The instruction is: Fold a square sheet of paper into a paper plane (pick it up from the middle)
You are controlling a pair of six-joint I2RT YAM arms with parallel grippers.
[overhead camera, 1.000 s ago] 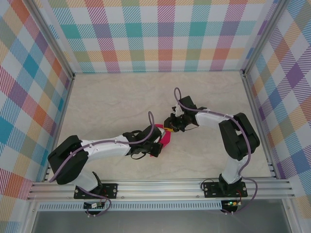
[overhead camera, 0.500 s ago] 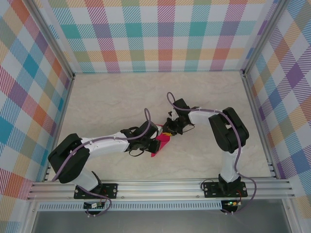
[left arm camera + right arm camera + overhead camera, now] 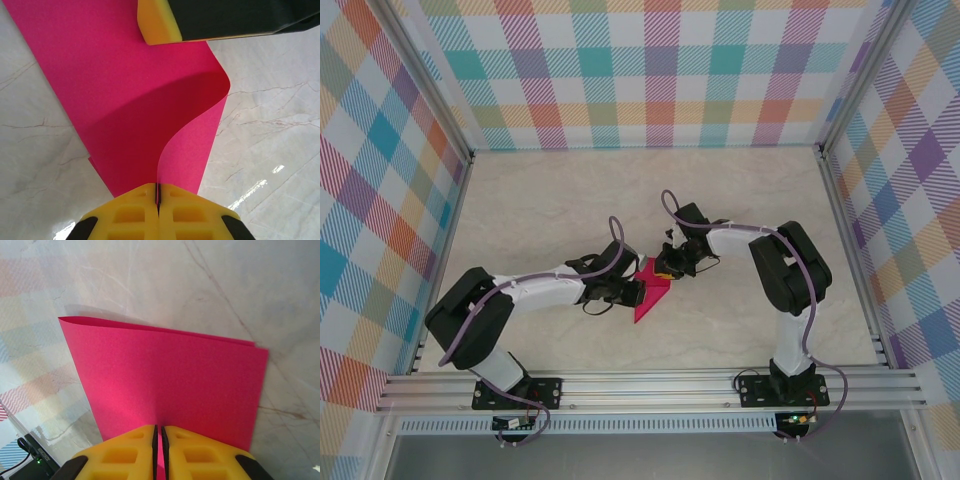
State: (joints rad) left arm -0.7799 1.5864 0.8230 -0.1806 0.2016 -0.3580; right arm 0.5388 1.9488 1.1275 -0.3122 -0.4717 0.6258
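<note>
Here, near the middle of the table (image 3: pixel 570 200), I have the pink paper (image 3: pixel 651 296) pinched from two sides. My left gripper (image 3: pixel 158 197) is closed tight on one edge, where a layer curls upward. My right gripper (image 3: pixel 158 436) is clamped on the opposite edge, jaws nearly touching. The paper is folded double and spans the gap between both grippers.

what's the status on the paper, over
Both shut on the paper: left gripper, right gripper. Paper folded, one layer bowing. Nothing in the way.
</note>
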